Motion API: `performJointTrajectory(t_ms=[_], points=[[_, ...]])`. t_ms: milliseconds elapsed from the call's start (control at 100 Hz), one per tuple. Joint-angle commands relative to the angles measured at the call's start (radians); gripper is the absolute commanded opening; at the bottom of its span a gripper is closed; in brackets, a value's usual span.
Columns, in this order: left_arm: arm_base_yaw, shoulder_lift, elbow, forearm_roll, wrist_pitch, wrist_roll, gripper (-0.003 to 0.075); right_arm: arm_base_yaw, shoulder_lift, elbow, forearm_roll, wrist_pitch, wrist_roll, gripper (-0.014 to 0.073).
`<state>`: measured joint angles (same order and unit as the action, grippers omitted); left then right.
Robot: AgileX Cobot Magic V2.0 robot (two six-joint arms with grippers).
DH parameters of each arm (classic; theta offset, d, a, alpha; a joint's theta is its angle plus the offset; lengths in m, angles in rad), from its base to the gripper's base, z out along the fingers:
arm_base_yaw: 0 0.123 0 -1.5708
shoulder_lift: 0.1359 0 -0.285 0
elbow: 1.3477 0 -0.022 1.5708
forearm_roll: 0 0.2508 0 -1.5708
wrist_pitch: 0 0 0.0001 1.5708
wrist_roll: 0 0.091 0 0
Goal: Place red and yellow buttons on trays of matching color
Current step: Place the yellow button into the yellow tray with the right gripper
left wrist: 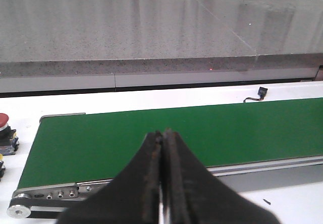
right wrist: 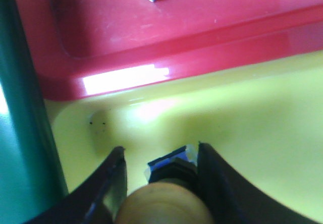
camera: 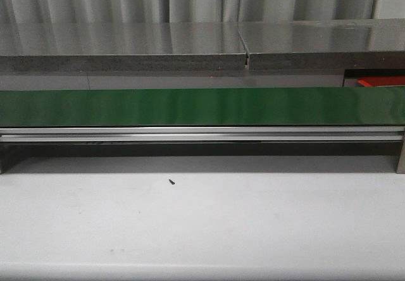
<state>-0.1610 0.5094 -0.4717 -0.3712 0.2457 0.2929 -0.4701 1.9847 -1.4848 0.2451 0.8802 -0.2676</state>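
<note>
Now right gripper (right wrist: 159, 183) spread, yellow button (right wrist: 166, 196) between fingers, directly over yellow tray (right wrist: 242, 118); red tray (right wrist: 166, 27) just beyond. Left gripper (left wrist: 162, 183) pressed together, empty, over green belt (left wrist: 202, 133).

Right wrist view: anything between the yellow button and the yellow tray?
Nothing visible. The yellow button sits between the right pincer's fingers directly over the yellow tray, whose floor shows bare around it. The red tray lies beside, not in the path.

yellow button (right wrist: 169, 196) between jaws, over yellow tray (right wrist: 242, 128), red tray (right wrist: 151, 32) beside
</note>
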Motion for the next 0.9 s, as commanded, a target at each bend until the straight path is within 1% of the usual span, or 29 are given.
performJointTrajectory(t_ms=[0, 70, 120, 290, 380, 630, 890], points=[[-0.009, 0.002, -0.028, -0.013, -0.074, 0.001, -0.0019, -0.005, -0.052, -0.020, 0.014, -0.010, -0.003, 0.0313], [-0.009, 0.002, -0.028, -0.013, -0.074, 0.001, -0.0019, -0.005, -0.052, -0.020, 0.014, -0.009, -0.003, 0.0316], [-0.009, 0.002, -0.028, -0.013, -0.074, 0.001, -0.0019, -0.005, -0.052, -0.020, 0.014, -0.007, -0.003, 0.0342], [-0.009, 0.002, -0.028, -0.013, -0.074, 0.001, -0.0019, -0.005, -0.052, -0.020, 0.014, 0.008, -0.003, 0.0528], [-0.009, 0.002, -0.028, -0.013, -0.074, 0.001, -0.0019, -0.005, -0.052, -0.020, 0.014, 0.009, -0.003, 0.0577], [-0.009, 0.002, -0.028, -0.013, -0.074, 0.001, -0.0019, -0.005, -0.081, -0.020, 0.014, -0.018, -0.003, 0.0583], [-0.009, 0.002, -0.028, -0.013, -0.074, 0.001, -0.0019, 0.018, -0.229, -0.019, 0.026, -0.057, -0.011, 0.0583]])
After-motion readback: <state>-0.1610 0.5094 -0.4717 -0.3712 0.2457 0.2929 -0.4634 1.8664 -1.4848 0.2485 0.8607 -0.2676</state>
